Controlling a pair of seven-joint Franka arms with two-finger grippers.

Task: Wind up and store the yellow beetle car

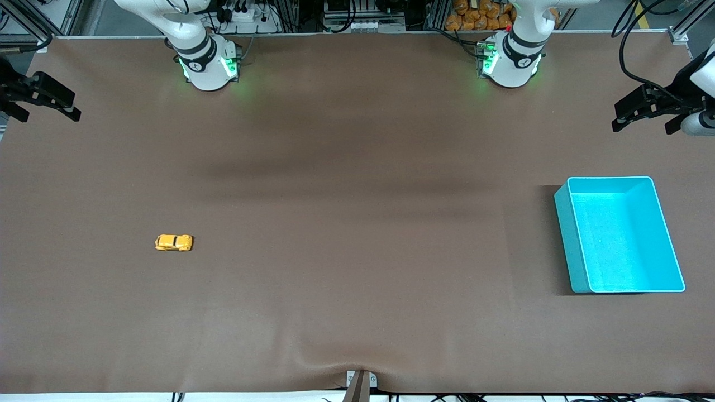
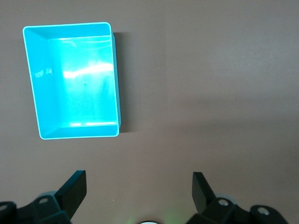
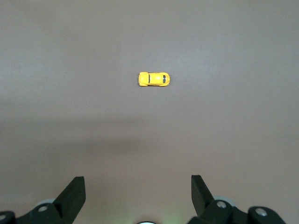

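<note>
The yellow beetle car stands on its wheels on the brown table mat, toward the right arm's end. It also shows in the right wrist view, well clear of the fingers. My right gripper hangs open and empty, high over the right arm's end of the table. The teal bin sits empty toward the left arm's end and shows in the left wrist view. My left gripper hangs open and empty, high over that end. Both arms wait.
The brown mat covers the whole table and has a small ripple at its edge nearest the front camera. Cables and equipment lie past the edge where the arm bases stand.
</note>
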